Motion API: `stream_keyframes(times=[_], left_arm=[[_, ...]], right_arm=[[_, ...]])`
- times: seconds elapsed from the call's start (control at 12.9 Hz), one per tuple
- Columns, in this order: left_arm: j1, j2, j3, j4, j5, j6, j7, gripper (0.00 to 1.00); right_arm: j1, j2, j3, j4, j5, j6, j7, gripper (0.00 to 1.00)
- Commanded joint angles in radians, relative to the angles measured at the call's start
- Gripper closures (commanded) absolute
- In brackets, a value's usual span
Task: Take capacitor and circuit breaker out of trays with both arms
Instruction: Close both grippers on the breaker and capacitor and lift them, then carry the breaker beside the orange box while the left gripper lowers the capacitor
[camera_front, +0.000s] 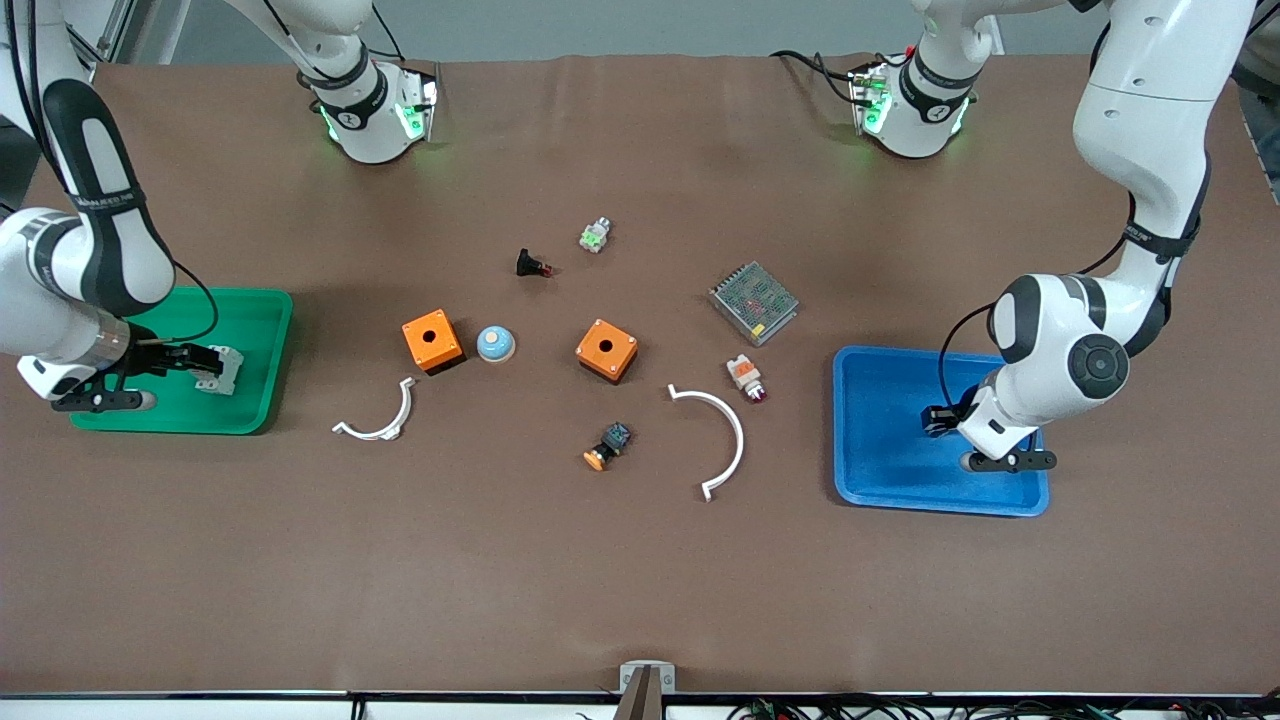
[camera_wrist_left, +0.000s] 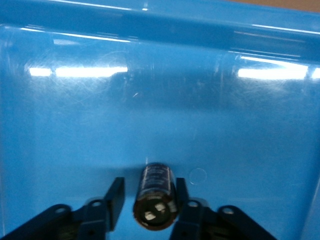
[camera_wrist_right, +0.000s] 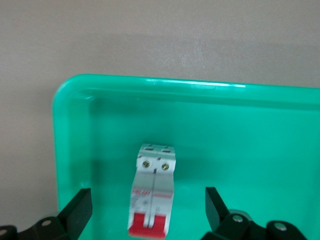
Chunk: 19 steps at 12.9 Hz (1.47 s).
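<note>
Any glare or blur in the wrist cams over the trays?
Left wrist view: bright streaks of lamp glare across the blue tray; the capacitor is fairly sharp between the closing jaws of the left gripper. Right wrist view: one thin highlight along the green tray rim, a soft shadow beside the breaker, the picture slightly soft; the right gripper is wide open.

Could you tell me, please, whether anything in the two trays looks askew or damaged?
Nothing stands out. The small black cylindrical capacitor lies on its side in the blue plastic tray between the closing left tool. The light-grey breaker with red levers lies intact in the green plastic tray, apart from the open right tool.
</note>
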Motion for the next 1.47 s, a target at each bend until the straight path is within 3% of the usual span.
stream_keyframes(times=[0.0, 0.08, 0.23, 0.47, 0.78, 1.09, 1.4], left_arm=[[-0.005, 0.000, -0.003, 0.010, -0.005, -0.007, -0.009, 0.95], [-0.005, -0.014, -0.004, 0.012, -0.005, -0.012, -0.007, 0.99], [-0.008, -0.083, -0.015, 0.004, -0.005, -0.032, -0.007, 0.99], [-0.022, -0.179, -0.108, 0.007, -0.005, -0.139, -0.085, 0.99], [-0.069, -0.183, -0.311, -0.010, -0.005, -0.148, -0.446, 0.99], [-0.302, -0.135, -0.311, -0.014, 0.006, -0.104, -0.787, 0.99], [-0.454, -0.022, -0.311, -0.016, 0.127, -0.014, -1.099, 0.99]], right_arm=[[-0.053, 0.045, 0.019, -0.015, -0.007, 0.066, -0.071, 0.18], [-0.054, 0.060, 0.019, -0.015, -0.005, 0.081, -0.078, 0.30], [-0.053, 0.064, 0.019, -0.014, -0.005, 0.085, -0.079, 0.66], [-0.042, 0.057, 0.022, -0.010, -0.001, 0.065, -0.072, 0.93], [0.050, 0.018, 0.028, 0.096, 0.009, -0.134, 0.022, 0.97], [0.217, 0.019, 0.027, 0.178, 0.052, -0.204, 0.274, 0.97], [0.430, 0.059, 0.027, 0.267, 0.052, -0.204, 0.684, 0.97]])
